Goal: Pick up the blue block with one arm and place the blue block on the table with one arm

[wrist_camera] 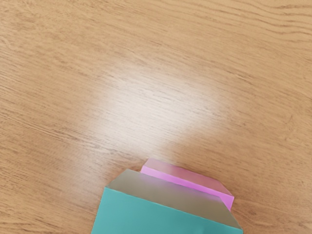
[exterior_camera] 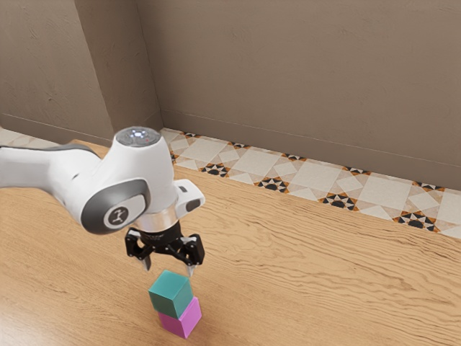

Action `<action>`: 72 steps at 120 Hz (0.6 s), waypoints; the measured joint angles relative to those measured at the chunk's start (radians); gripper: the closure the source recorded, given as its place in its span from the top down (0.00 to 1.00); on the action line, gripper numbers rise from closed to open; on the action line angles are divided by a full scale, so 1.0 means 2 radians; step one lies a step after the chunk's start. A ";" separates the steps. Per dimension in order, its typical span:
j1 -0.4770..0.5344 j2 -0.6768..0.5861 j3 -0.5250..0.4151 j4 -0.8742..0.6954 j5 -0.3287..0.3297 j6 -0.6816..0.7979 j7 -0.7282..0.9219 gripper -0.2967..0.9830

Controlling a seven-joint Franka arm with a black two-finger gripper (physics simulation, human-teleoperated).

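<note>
The blue block [exterior_camera: 171,293], a smooth cube with a distinctly teal cast, sits on top of a pink block [exterior_camera: 181,318], which rests on the desk [exterior_camera: 324,274]. The black claw [exterior_camera: 168,267] is open, its two pale-tipped fingers spread apart just above the blue block. In the wrist view, the blue block has a flat teal top, crisp straight edges and a dull grey-brown side, and the pink block juts out a little beneath it, so the two are not stacked flush. The desk is warm wood with fine, wavy grain and a soft white sheen. The arm [exterior_camera: 137,173] has rounded, glossy white casings with grey trim. Beyond the desk are patterned floor tiles [exterior_camera: 310,175] with dark star shapes, and a plain brown wall [exterior_camera: 302,72].
</note>
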 joint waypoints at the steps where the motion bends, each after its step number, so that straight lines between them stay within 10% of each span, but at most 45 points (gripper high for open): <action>1: 0.000 0.000 0.000 0.000 0.000 0.001 0.000 0.77; 72: -0.003 0.027 -0.001 -0.034 -0.009 0.055 0.066 0.76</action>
